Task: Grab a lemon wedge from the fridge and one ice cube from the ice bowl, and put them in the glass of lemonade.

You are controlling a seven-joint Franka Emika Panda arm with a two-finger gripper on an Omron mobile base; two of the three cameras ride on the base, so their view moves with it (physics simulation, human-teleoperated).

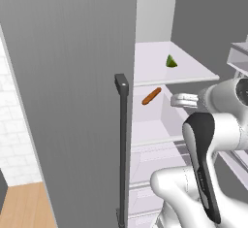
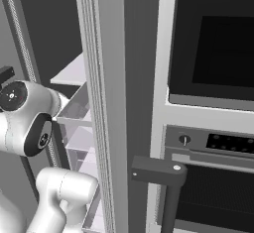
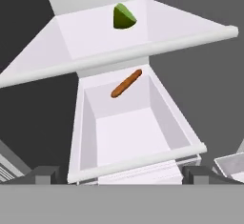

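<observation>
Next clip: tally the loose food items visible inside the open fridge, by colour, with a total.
Green: 1, the lemon wedge on the upper shelf of the fridge.
Orange: 1, the stick-shaped food at the back of the white drawer below that shelf.
Total: 2

white robot arm with dark joints, bent at the elbow and reaching forward and away from its base. the pincer (image 3: 121, 174) is level and wide open, empty, its two small dark fingertips (image 3: 44, 175) set far apart.
</observation>
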